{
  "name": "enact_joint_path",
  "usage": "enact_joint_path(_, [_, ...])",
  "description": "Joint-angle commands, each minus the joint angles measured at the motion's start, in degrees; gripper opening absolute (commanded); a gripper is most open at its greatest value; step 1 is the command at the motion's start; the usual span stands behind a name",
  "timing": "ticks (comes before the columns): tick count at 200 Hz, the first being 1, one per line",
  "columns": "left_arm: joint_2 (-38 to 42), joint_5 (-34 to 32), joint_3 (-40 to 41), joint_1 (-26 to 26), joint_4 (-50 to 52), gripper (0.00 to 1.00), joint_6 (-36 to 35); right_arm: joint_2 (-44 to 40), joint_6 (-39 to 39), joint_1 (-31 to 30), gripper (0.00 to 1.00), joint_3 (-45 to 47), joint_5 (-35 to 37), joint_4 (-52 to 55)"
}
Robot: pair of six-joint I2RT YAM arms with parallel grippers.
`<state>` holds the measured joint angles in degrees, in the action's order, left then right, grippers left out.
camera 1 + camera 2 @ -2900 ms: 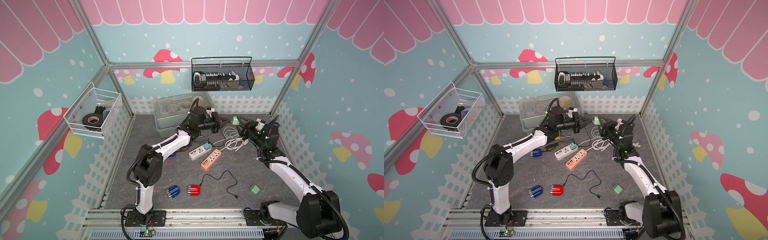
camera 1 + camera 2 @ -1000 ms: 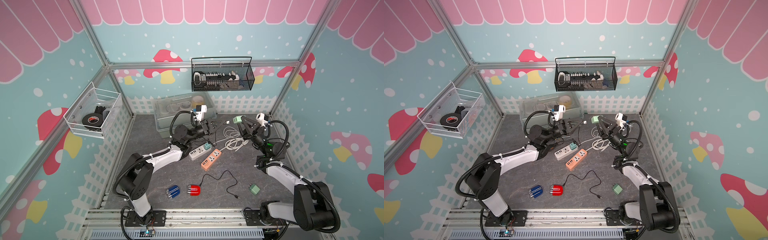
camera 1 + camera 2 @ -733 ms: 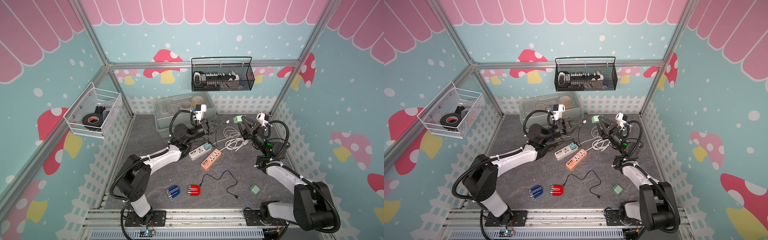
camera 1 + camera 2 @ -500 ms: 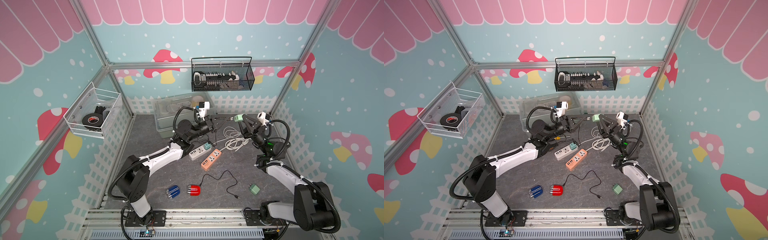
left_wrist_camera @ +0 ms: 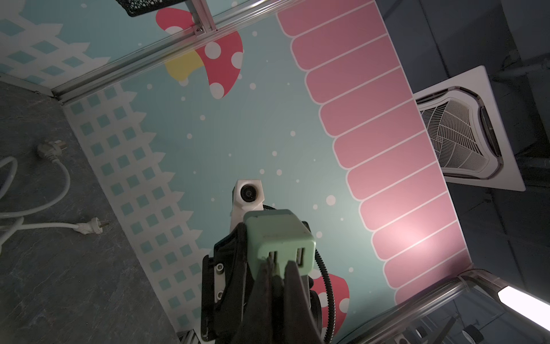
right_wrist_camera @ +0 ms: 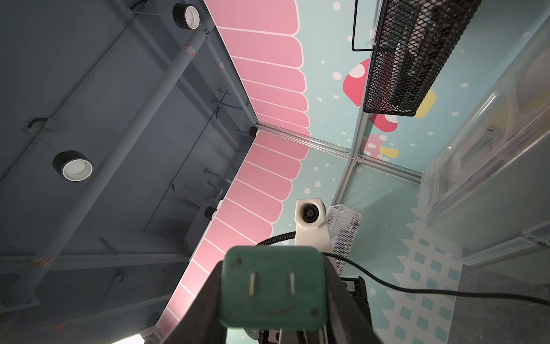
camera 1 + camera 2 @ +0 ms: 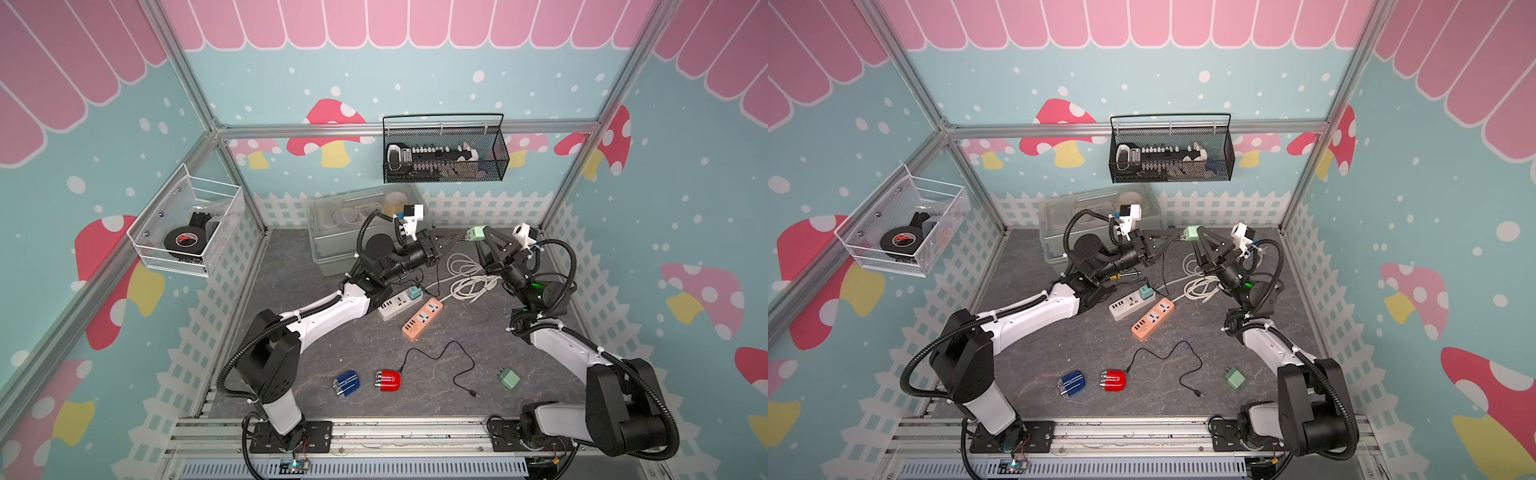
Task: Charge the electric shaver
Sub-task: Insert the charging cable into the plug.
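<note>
Left gripper held high at upper centre, clamped on cable plug, tip touching green adapter gripped by upturned right gripper.

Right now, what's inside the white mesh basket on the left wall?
White mesh basket holds a black tape roll with a black block behind it; anything beneath them is covered.

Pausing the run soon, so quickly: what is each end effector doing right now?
Left end effector: closed on the black cable's USB plug.
Right end effector: closed on the green adapter.
</note>
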<state>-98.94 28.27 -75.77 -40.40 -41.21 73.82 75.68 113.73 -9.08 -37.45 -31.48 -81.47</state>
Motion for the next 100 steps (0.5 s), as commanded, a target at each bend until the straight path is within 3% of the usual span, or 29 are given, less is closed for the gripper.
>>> enact_joint_path(1, [-1.07,-1.11,-1.93,0.39,2.00,0.00,-2.45,-0.55,1.81,-0.76,0.00,0.34,-0.98,-3.88])
enact_joint_path(77, [-1.79,-0.59,-1.91,0.76,4.33,0.00,-2.70,-0.17,2.13,-0.81,0.00,-0.44,-1.71,-3.22])
enact_joint_path(100, [-1.79,-1.40,-2.52,0.58,6.29,0.00,-3.13,-2.02,-0.66,-0.85,0.00,0.16,-2.43,2.44])
